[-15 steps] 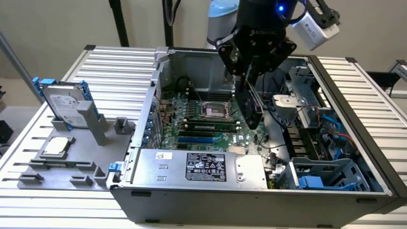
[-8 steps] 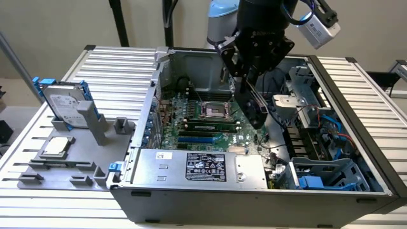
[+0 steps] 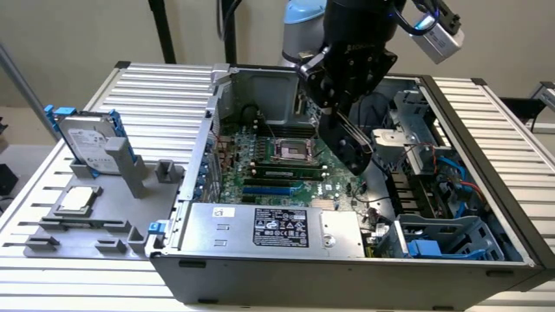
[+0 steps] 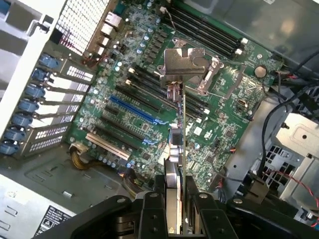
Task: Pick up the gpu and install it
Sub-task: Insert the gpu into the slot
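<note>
Exterior view first. Finds the gripper (image 3: 336, 117) hanging over the middle of the open computer case (image 3: 347, 276), jaws partly closed on the gpu (image 3: 351, 148). Carries the card tilted, black cooler face turned toward the exterior camera, lower end above the motherboard (image 3: 260, 166) and apart from it. Leaves the hard drive (image 3: 87, 140) standing in the grey holder (image 3: 130, 172), well off to the exterior view's left and outside the case. Puts the power supply (image 3: 269, 227) at the near side, apart from the card.

Wrist view next. Looks down along the gpu (image 4: 178, 144), seen edge-on, pinched at one end in the gripper (image 4: 180, 214), with the silver bracket (image 4: 182, 62) at the other end. Places the card above the motherboard (image 4: 229, 84), near the long blue slot (image 4: 134, 110) and seemingly not in line with it. Cannot tell for certain which slot lies directly beneath.

On progress: counts the pick-up as done, with the card in hand and over the board. Leaves the install undone, with no edge in any slot and the bracket well apart from the rear slot covers (image 4: 50, 107).
</note>
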Robot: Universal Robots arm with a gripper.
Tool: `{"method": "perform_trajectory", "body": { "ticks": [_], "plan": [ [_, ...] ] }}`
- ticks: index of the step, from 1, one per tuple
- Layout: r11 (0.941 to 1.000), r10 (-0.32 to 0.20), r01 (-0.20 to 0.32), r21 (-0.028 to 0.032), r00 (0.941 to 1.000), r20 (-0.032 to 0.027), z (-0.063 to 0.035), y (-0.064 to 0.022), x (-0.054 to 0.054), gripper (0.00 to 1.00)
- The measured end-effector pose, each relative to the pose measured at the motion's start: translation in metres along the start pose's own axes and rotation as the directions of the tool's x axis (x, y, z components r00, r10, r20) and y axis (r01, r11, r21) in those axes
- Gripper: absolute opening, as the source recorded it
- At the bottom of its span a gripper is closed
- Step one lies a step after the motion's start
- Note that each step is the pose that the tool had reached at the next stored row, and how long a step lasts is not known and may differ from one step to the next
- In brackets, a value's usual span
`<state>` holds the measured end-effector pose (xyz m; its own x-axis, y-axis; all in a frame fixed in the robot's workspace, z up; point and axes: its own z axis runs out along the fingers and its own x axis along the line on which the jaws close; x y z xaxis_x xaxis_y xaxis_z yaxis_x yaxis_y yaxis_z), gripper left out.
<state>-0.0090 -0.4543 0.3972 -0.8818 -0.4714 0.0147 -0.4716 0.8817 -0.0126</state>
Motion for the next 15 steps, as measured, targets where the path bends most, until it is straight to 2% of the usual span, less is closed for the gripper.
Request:
{"method": "perform_trajectory", "body": {
  "ticks": [4,8,11,15],
  "plan": [
    [0.9974,-0.072,0.072,0.0012,0.9974,0.0009,0.0009,0.0000,0.0000,0.27],
    [0.9896,-0.144,0.144,0.0024,0.9896,0.0019,0.0018,0.0000,0.0000,0.27],
    [0.9803,-0.198,0.198,0.0035,0.9803,0.0026,0.0025,0.0000,0.0000,0.27],
    [0.9631,-0.269,0.269,0.0048,0.9631,0.0034,0.0035,0.0000,0.0000,0.27]
  ]
}}
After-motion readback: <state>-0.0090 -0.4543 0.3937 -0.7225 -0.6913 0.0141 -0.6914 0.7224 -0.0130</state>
